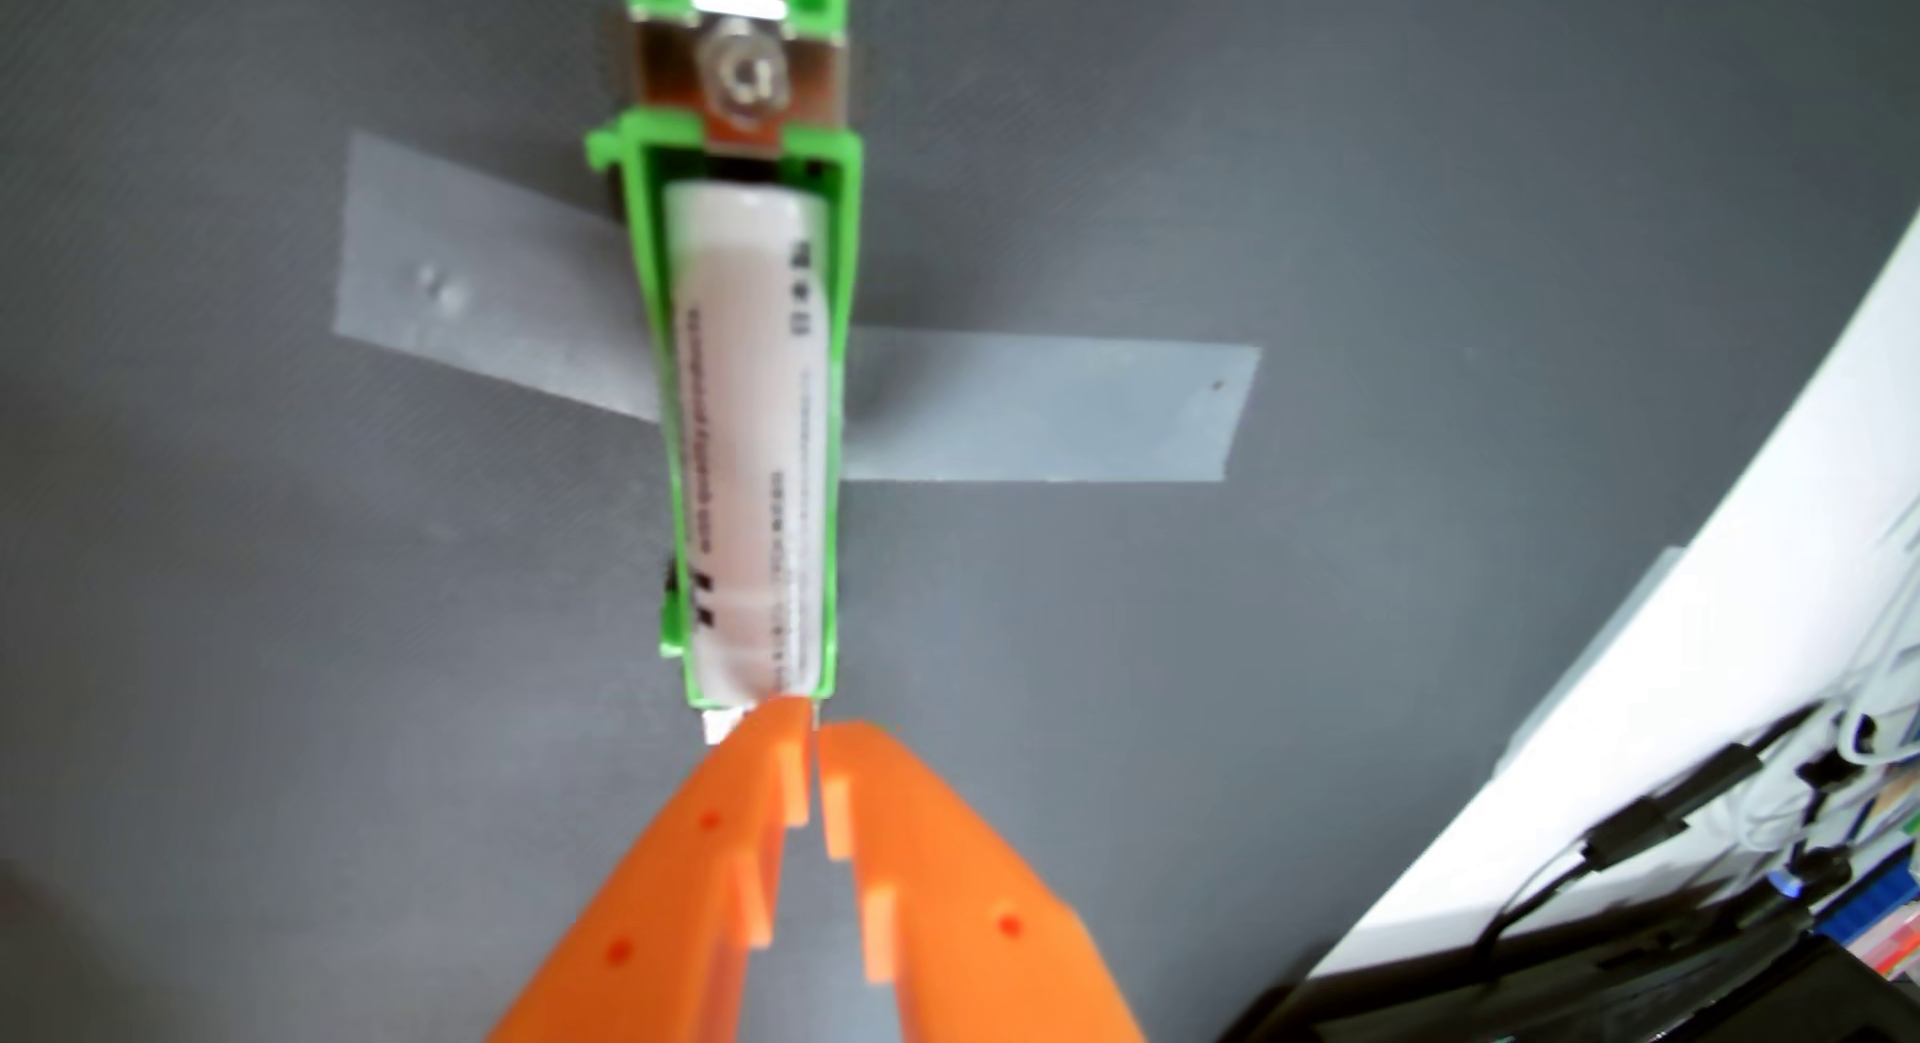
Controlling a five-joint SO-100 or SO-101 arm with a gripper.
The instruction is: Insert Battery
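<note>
The white cylindrical battery (pixel 750 441) in the green plastic holder (pixel 844 275) carries lines of small dark print along its side, too blurred to read. No other text shows.

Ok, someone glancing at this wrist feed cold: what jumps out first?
The white battery lying in the green holder, centre frame, with a metal contact at the top end. Below, the orange gripper is nearly closed, tips at the battery's near end. Grey tape pins the holder to the mat.
</note>
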